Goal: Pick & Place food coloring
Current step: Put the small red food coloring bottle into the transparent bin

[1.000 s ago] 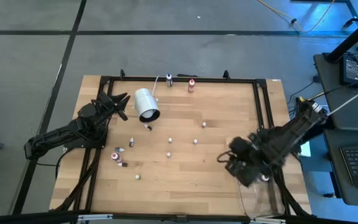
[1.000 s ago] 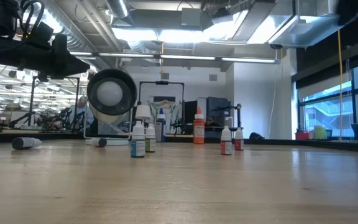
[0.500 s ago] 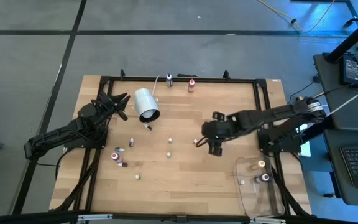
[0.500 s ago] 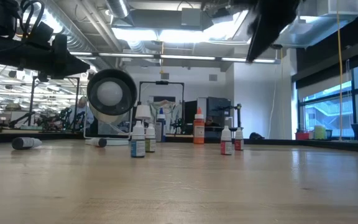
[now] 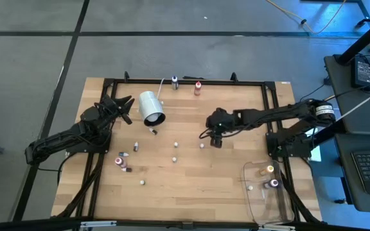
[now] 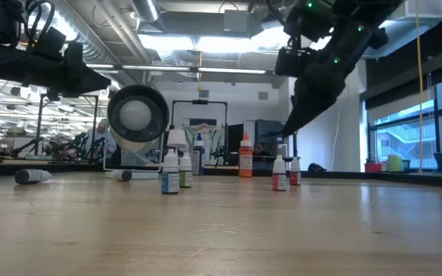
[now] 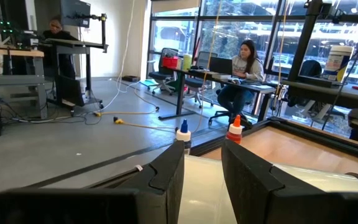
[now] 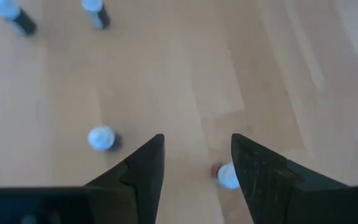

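Note:
Several tiny food coloring bottles stand scattered on the wooden table [image 5: 236,160]. My right gripper [image 5: 211,136] hangs open over the table's middle, slanting down and touching nothing. A white-capped red bottle [image 8: 227,176] stands just beside one finger, and another white-capped bottle [image 8: 101,138] stands outside the other finger. In the low view the right gripper [image 6: 287,132] hangs above two small bottles [image 6: 280,173]. My left gripper [image 5: 126,106] waits open and level at the far left, next to the lying white cylinder [image 5: 151,108].
A clear tray [image 5: 257,200] at the near right holds three bottles [image 5: 270,171]. Two taller bottles [image 5: 197,88] stand at the far edge by the black frame. More bottles lie or stand at the near left [image 5: 119,160]. Bare wood lies between the gripper and the tray.
My right arm has swung from over the tray at the near right toward the table's middle, going left and toward the far edge. Meanwhile it has sunk, rolled about its pointing line and tipped, coming down into the low view. Its fingers hold nothing.

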Robot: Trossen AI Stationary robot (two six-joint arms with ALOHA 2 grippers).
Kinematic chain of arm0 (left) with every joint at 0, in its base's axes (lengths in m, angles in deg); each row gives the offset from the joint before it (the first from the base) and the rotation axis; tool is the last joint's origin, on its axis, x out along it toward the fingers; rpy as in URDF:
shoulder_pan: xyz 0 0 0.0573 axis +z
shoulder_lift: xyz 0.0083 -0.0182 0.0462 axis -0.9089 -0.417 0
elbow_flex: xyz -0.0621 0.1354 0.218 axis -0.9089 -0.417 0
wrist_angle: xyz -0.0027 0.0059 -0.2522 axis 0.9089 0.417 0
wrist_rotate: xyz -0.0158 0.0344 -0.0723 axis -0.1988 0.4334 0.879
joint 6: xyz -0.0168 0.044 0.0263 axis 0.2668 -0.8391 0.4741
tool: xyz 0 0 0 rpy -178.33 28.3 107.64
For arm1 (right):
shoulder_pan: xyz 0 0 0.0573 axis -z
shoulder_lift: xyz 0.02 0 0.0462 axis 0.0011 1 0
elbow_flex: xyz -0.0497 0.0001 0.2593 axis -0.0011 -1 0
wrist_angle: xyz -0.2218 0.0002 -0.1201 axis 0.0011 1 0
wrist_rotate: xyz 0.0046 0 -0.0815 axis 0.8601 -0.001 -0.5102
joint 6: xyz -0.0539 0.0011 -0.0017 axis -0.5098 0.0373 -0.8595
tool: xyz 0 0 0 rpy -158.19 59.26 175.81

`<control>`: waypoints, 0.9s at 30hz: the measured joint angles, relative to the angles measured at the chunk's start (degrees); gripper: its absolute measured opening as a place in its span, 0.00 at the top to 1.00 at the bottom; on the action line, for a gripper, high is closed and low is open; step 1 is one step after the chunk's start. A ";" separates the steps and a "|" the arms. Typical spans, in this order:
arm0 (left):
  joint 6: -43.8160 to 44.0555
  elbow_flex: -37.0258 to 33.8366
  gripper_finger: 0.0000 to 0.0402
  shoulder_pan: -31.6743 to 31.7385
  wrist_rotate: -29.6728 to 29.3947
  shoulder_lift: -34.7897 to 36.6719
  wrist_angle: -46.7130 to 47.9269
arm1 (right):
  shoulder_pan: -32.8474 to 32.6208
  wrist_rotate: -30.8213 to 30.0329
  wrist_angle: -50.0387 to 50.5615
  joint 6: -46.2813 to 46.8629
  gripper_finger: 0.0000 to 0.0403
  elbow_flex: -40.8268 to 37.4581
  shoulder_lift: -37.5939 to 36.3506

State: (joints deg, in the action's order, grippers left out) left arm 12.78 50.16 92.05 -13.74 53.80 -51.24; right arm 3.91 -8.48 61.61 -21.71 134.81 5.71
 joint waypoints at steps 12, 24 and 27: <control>0.00 0.00 0.74 0.02 -0.11 -0.02 -0.01 | 1.98 -0.14 -4.93 -3.95 0.54 -5.45 0.22; -0.02 0.00 0.74 0.00 -0.15 -0.02 0.00 | 2.29 -4.15 -11.75 -3.75 0.54 -10.49 0.22; -0.02 0.00 0.74 0.02 -0.15 -0.01 0.00 | 2.29 -3.95 -12.51 -3.73 0.54 -11.65 0.23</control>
State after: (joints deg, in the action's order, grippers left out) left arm 12.76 50.16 92.08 -13.89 53.79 -51.24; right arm 6.20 -12.42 49.09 -25.44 123.15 5.94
